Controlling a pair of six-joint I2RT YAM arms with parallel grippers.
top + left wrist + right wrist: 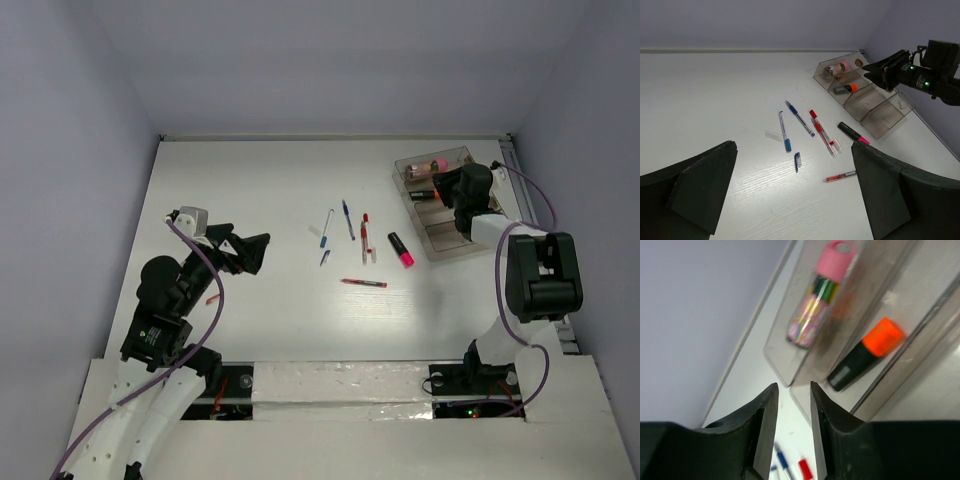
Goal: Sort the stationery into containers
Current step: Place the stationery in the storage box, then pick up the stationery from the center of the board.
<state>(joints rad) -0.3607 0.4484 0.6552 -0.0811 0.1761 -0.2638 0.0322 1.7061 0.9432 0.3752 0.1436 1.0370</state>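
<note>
Right gripper (pixel 792 387) first: jaws parted by a narrow gap, nothing between them, hanging just over the edge of the clear organiser (pixel 776 351). Inside, the pink-capped cylinder (pixel 816 302) lies in the end compartment and the orange-capped highlighter (pixel 867 352) in the next. On the table (pixel 250 180) the pink highlighter (pixel 401 250) lies near the organiser, with a red pen (pixel 364 283) and a blue pen (pixel 347 219) beyond. Left gripper (pixel 256 254) is spread wide, empty, well apart.
</note>
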